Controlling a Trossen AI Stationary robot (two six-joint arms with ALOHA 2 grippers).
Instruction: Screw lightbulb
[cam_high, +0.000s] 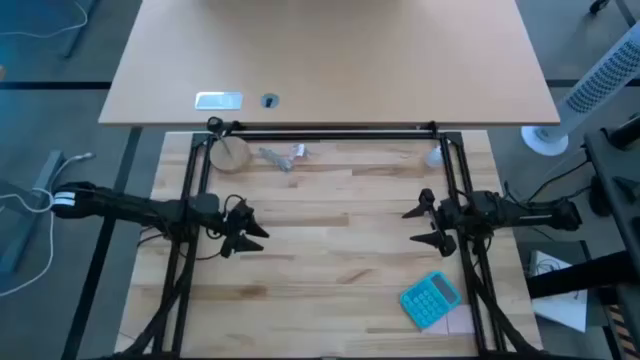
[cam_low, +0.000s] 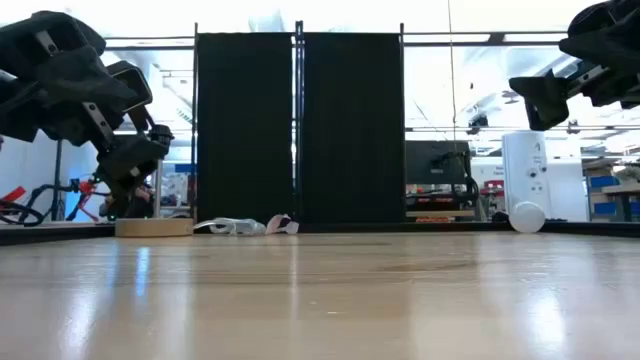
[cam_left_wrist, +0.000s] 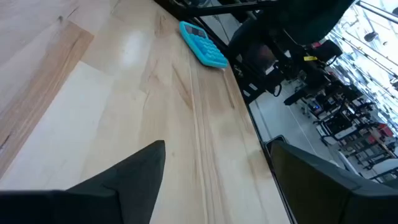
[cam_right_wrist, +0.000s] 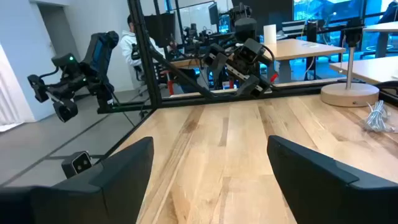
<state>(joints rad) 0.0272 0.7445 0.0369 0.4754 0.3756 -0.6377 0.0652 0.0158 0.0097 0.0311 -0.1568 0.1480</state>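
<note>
Both arms are hovering over the butcher-block tabletop (cam_high: 330, 250) with nothing in hand, so by my reading the task is sitting at its very start: the approach to the bulb is not yet made.

Taking the overhead view as a clock face centred on the tabletop, the left end effector (cam_high: 246, 232) is hanging at about 9 o'clock, its two fingers spread wide and pointing inward. The right end effector (cam_high: 424, 224) is mirroring it at about 3 o'clock, likewise gaping and holding nothing. In each wrist view the dark fingers are standing well apart with only bare wood between them.

The lightbulb (cam_high: 434, 157) is lying at about 1 o'clock, near the far right upright of the black frame; in the low view it is showing as a small white ball (cam_low: 527, 216) resting on the wood. The wooden disc with its socket (cam_high: 229, 152) is sitting at about 11 o'clock, and just beside it, toward 12 o'clock, a crumpled clear wrapper with cord (cam_high: 284, 155) is lying. The bulb and the disc are well apart, at opposite far corners. A turquoise calculator (cam_high: 431, 299) is lying at about 5 o'clock, away from the work.

The next move, as I judge it, is falling to the right arm, which is nearer the bulb: reaching toward 1 o'clock, lowering over the rounded glass, and closing gently, since a round bulb is likely to roll. The neck then needs carrying across to the socket.
</note>
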